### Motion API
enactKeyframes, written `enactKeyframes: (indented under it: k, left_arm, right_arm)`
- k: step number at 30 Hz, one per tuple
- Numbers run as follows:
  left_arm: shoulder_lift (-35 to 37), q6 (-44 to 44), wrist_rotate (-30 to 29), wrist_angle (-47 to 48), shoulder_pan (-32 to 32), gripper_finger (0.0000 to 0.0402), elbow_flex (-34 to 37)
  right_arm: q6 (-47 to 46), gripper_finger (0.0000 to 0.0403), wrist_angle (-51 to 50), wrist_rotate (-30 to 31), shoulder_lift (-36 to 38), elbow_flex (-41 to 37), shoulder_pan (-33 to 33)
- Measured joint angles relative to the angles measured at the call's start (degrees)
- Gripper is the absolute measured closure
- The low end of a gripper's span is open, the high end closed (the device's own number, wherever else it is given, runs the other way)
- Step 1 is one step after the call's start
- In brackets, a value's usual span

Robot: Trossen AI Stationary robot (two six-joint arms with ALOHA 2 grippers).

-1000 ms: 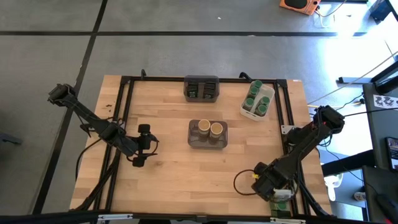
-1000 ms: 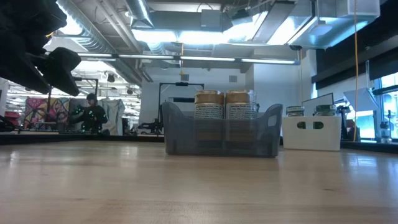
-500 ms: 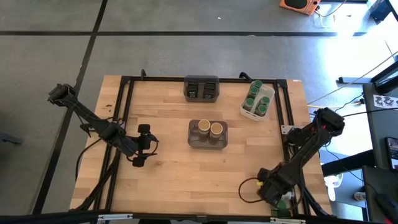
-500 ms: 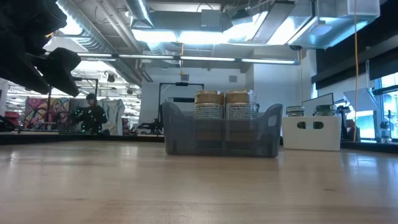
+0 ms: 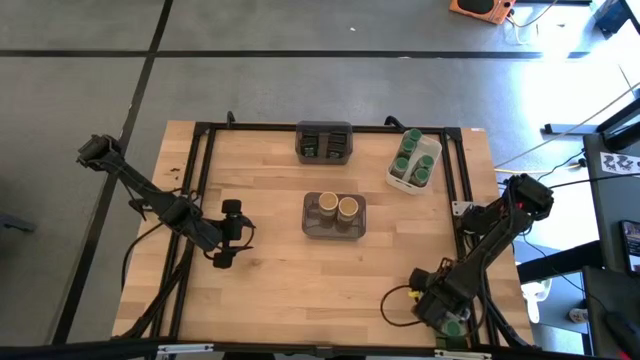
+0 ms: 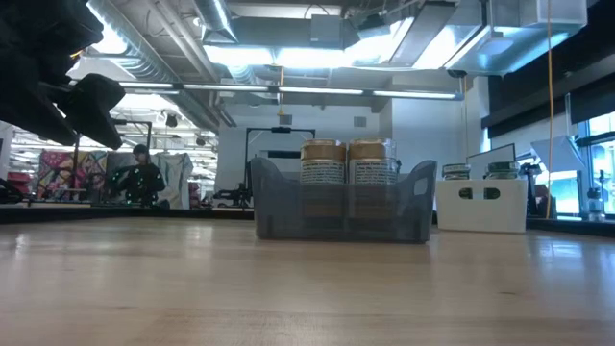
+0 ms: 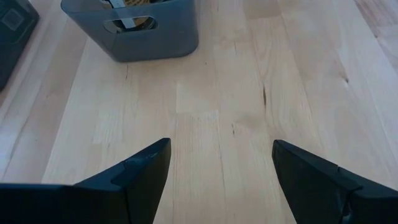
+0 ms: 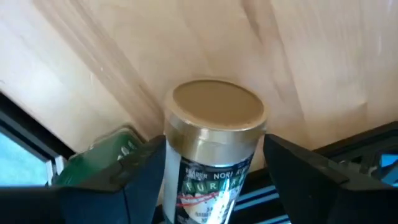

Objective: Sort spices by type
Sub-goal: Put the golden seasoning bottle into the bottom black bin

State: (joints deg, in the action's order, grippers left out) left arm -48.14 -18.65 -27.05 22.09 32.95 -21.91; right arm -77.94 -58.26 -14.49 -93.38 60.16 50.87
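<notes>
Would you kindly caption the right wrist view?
Right gripper straddling a tan-lidded spice jar above the wooden table.

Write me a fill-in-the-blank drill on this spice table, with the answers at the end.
1. The grey bin at the table's centre holds ____ tan-lidded jars.
2. The white tray holds jars with ____ lids.
3. The jar between the right gripper's fingers has a ____ lid.
4. The left gripper is open and holds ____.

Answers: two; green; tan; nothing
</notes>
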Motion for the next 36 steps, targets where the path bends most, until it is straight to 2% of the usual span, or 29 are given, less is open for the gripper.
enactKeyframes:
  k: [9, 21, 31, 36]
  left_arm:
    - [0.0, 0.0, 0.0, 0.0, 0.0, 0.0123, 0.0]
    - [0.0, 0.0, 0.0, 0.0, 0.0, 0.0123, 0.0]
    - [0.0, -0.5, 0.0, 0.0, 0.0, 0.0123, 0.0]
    - [0.0, -0.5, 0.0, 0.0, 0.0, 0.0123, 0.0]
  right_arm:
    - [-11.8, 0.0134, 0.2, -4.9, 0.0, 0.0, 0.2]
    - [-16.3, 0.0134, -1.8, -5.1, -0.3, 0.1, -0.3]
    - [-14.8, 0.0134, -2.9, -8.0, -6.3, 0.4, -0.4]
    - [-14.5, 0.0133, -2.9, -5.6, -6.7, 0.3, -0.3]
